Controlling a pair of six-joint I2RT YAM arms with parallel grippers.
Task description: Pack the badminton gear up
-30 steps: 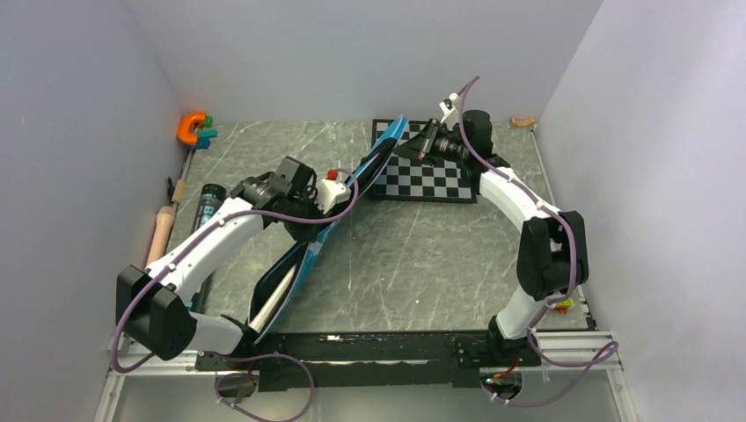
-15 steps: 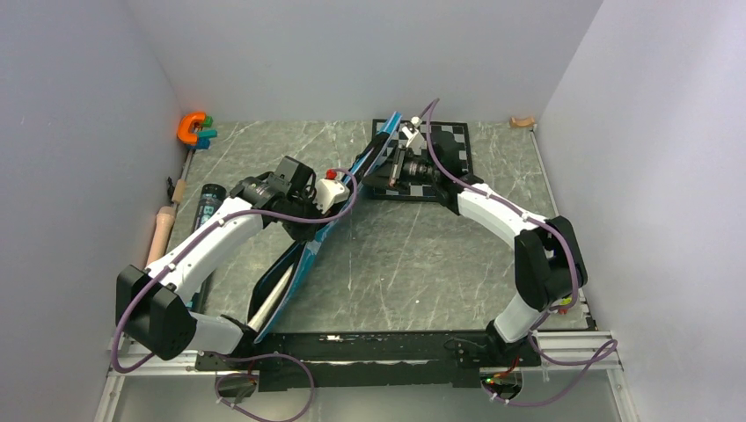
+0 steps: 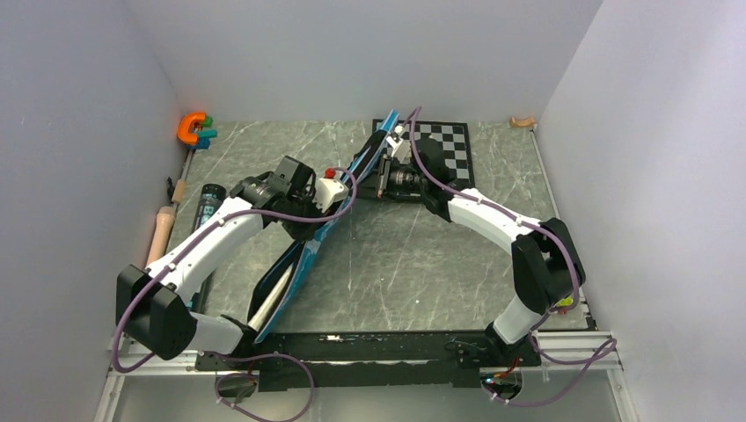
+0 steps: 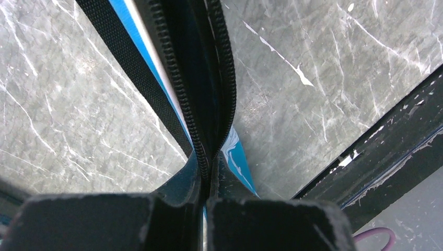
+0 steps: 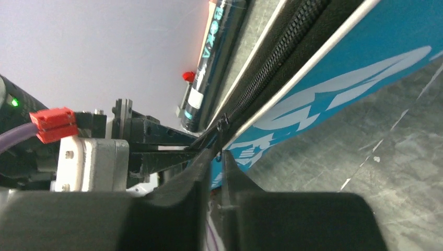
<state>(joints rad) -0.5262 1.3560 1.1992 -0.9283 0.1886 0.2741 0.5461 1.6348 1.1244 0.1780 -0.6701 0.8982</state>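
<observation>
blue bag gripped tight by left end effector, right end effector at zipper pull

Blue racket bag on edge, diagonal; black tube left of it.

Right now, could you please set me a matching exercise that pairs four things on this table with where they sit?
Things:
1. orange clamp tool
2. black-and-white chessboard
3. long black tube
4. blue zippered racket bag

Places:
A. running diagonally across the middle
B. far left corner
C. along the left edge
D. far side, near the centre

Pairs: 1-B, 2-D, 3-C, 4-A
</observation>
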